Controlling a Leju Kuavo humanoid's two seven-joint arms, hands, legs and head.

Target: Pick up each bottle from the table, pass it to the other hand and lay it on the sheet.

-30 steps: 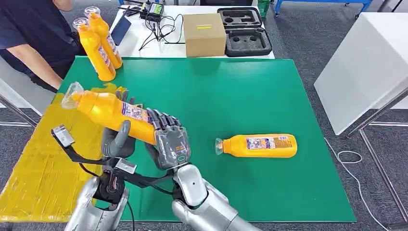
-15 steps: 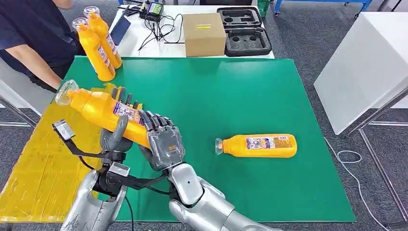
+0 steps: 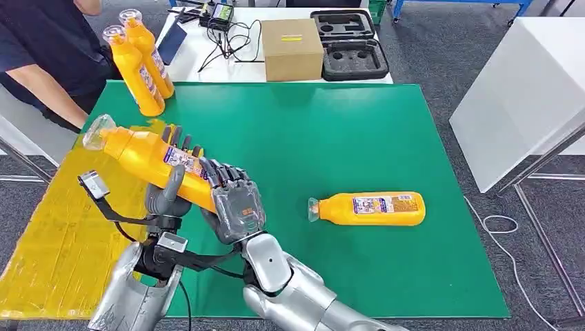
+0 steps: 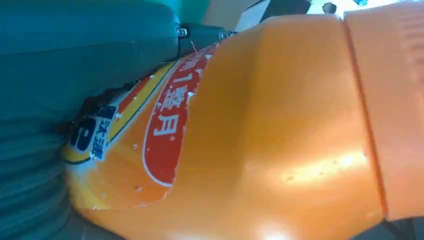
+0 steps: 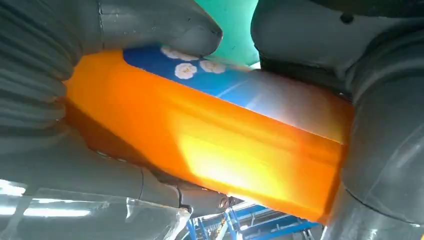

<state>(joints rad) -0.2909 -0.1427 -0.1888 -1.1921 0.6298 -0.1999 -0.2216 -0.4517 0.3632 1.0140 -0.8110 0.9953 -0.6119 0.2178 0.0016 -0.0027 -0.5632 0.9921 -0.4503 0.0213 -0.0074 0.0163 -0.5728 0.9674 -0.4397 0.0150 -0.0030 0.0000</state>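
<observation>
An orange bottle with a clear cap hangs tilted above the left edge of the green mat, cap pointing toward the yellow sheet. My left hand is open around its middle, thumb in front and fingers behind. My right hand grips its base end. Up close, the orange bottle lies against my left palm, and the thumb of my right hand presses on the orange bottle. A second orange bottle lies on its side on the mat to the right.
Two more orange bottles stand upright at the mat's far left corner, beside a person in dark clothes. Behind the mat are a cardboard box and a black foam case. A white table stands to the right.
The held bottle has barely moved, and my left hand is still open around it. The lying bottle has not moved.
</observation>
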